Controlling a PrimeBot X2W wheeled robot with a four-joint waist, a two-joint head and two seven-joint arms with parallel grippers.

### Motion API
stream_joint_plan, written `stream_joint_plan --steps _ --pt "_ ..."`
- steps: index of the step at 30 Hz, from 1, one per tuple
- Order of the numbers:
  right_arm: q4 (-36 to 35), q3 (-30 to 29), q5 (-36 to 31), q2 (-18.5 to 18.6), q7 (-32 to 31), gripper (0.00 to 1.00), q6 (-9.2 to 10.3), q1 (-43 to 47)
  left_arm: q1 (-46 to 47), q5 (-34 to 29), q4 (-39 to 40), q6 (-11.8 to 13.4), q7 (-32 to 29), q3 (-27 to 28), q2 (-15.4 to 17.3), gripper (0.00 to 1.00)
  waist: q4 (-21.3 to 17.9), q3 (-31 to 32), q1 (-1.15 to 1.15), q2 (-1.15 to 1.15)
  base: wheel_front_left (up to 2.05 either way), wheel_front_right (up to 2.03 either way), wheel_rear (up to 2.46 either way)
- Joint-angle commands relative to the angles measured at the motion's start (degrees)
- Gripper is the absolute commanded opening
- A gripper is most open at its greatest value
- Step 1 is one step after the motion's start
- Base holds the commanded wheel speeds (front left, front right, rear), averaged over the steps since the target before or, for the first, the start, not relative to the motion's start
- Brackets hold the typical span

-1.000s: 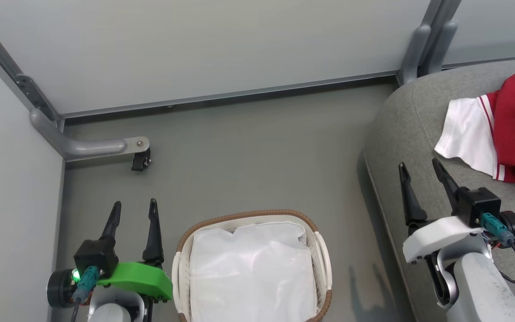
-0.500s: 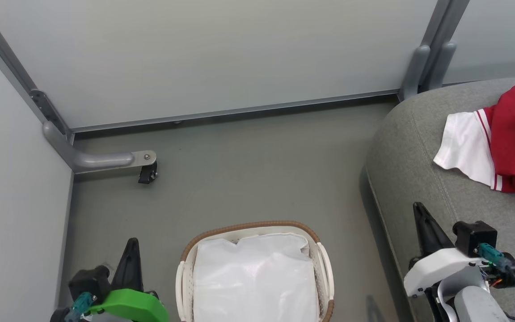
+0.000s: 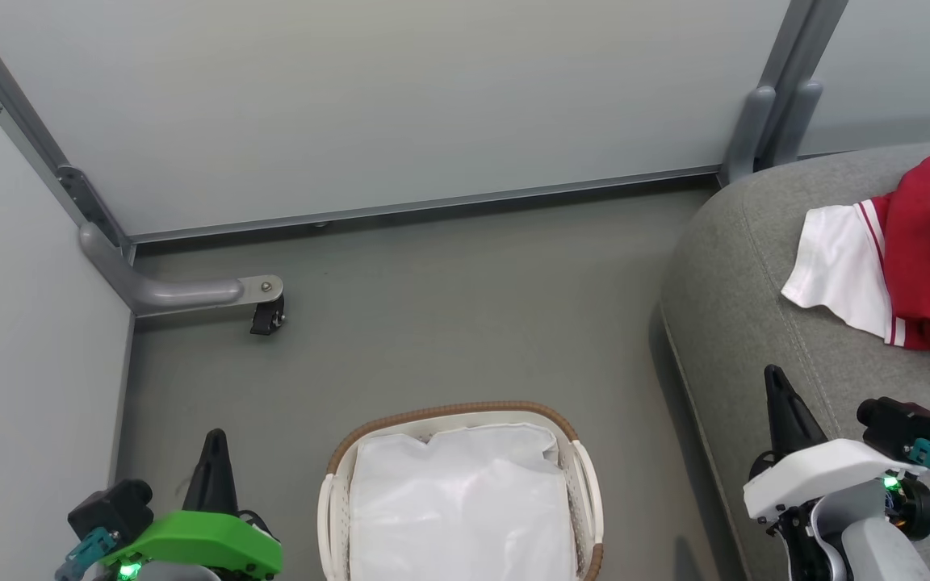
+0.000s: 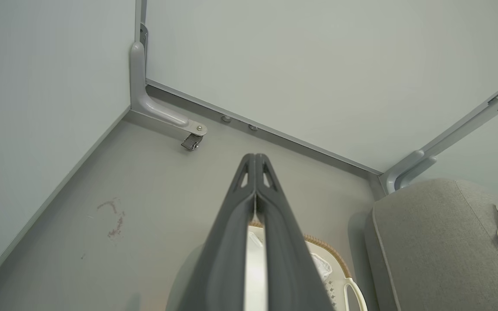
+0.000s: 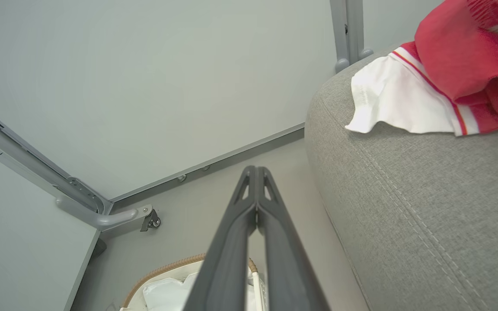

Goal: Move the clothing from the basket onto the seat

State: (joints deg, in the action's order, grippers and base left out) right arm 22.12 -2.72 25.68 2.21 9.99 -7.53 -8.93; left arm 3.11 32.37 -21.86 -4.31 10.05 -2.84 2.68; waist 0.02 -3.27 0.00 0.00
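Note:
The red clothing [image 3: 929, 250] with its white sleeve lies on the grey seat [image 3: 756, 266] at the right; the right wrist view shows the clothing [image 5: 456, 56] on the seat's [image 5: 426, 207] rounded corner. The white basket [image 3: 586, 484] with a brown rim stands on the floor at bottom centre, holding just its white liner [image 3: 457, 500]. My left gripper [image 3: 215, 442] is shut and empty, low at the left of the basket. My right gripper [image 3: 776, 378] is shut and empty, over the seat's near edge, well short of the clothing.
Pale partition walls close off the back and left. A grey metal bracket with a small black caster [image 3: 267, 313] juts onto the floor at the left. Grey posts [image 3: 772, 113] stand at the seat's far corner. Grey floor [image 3: 449, 307] lies between basket and wall.
Both grippers have gone from open to shut and drawn back toward the bottom of the head view. The head camera shifted a little, so the whole scene sits lower.

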Motion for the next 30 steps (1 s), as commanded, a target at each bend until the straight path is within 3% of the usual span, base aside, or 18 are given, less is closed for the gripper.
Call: stream_joint_plan --steps 1,5,30 --pt "-1.34 -0.26 2.56 0.36 -0.52 0.0 0.01 -0.42 1.12 2.26 1.22 -0.31 -0.52 0.57 0.15 0.0 0.0 0.04 0.0 0.0 0.0 0.0 0.0" --pt "-2.11 -0.6 9.2 0.41 -2.13 0.0 0.02 -0.03 1.39 8.2 1.94 -0.63 -2.17 1.49 0.17 0.0 0.0 0.25 0.0 0.0 0.0 0.0 0.0" --pt "-4.3 -1.74 28.96 0.56 -7.13 0.0 0.03 0.93 2.18 26.02 4.07 -1.55 -7.13 4.24 0.22 0.0 0.0 0.96 0.0 0.0 0.0 0.0 0.0"
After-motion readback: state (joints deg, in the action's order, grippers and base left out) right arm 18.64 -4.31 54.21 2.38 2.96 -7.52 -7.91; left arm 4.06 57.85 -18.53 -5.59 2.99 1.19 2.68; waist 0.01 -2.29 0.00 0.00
